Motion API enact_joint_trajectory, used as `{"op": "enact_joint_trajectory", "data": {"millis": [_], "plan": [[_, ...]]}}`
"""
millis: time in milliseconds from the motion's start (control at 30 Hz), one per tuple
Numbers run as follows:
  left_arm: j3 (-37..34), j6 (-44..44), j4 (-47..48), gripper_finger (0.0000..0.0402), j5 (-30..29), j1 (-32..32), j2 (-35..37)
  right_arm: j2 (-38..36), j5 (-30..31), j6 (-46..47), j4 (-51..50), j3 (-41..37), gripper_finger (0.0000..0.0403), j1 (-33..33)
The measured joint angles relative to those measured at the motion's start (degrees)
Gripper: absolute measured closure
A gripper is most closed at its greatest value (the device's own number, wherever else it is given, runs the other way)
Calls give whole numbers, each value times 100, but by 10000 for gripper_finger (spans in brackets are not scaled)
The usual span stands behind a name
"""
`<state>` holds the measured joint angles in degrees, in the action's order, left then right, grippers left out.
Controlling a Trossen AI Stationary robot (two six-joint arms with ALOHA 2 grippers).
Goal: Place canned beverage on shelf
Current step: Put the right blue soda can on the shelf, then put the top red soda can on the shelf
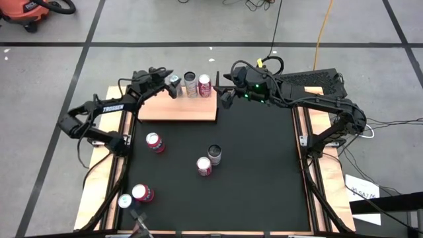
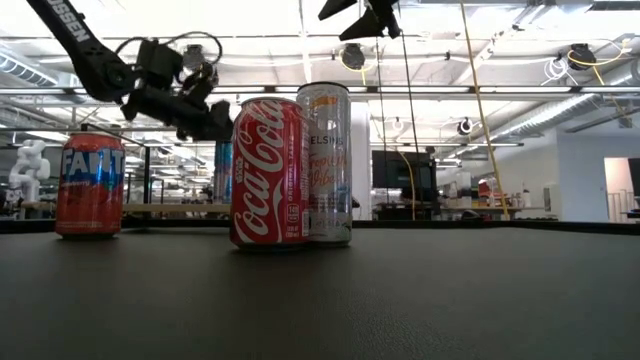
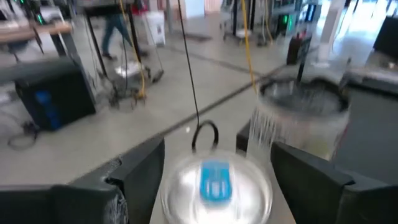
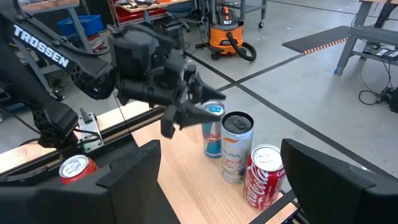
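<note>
The left tool (image 1: 170,77) is hovering at the far end of the shelf (image 1: 178,109), its fingers standing apart on either side of a blue-tabbed can (image 1: 174,81) without pressing on it; the left wrist view is showing that can's silver top (image 3: 216,183) sitting between the two dark fingers (image 3: 142,171) with a gap on each side. The can is standing upright on the shelf's far edge, first in a row with a silver can (image 1: 190,83) just beside it and a red can (image 1: 204,84) just beside that one. From the right wrist view the same three are lining up: the blue-and-silver can (image 4: 212,129), the pale silver can (image 4: 236,147) and the red cola can (image 4: 264,175), with the left tool (image 4: 186,106) reaching over the first. The right tool (image 1: 225,89) is hanging just past the shelf's right end, above the black counter (image 1: 264,172), with its fingers spread wide and gripping nothing. Elsewhere on the counter, a red can (image 1: 154,142) is standing near the shelf's front edge, a dark can (image 1: 215,155) and a red can (image 1: 204,166) are standing close together toward the middle, and two more cans (image 1: 134,196) are sitting near the front left corner. In the low view a cola can (image 2: 266,172) and a pale can (image 2: 324,163) are standing touching side by side.
</note>
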<state>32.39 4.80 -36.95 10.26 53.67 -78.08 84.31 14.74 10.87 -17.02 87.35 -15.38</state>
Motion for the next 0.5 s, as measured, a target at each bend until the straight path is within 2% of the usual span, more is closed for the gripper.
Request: {"op": "enact_joint_trajectory", "data": {"millis": [100,233,367,500], "plan": [[94,3,70,108,0,0,257,-13,-42,0,0,0,85,-2],[350,164,795,108,-49,-2,729,-28,-174,28,2,-2,85,0],[825,477,2366,108,-332,-130,1263,-79,-347,73,-7,-7,85,7],[1513,610,4259,108,-838,-468,1649,-125,-925,214,-350,-7,85,8]]}}
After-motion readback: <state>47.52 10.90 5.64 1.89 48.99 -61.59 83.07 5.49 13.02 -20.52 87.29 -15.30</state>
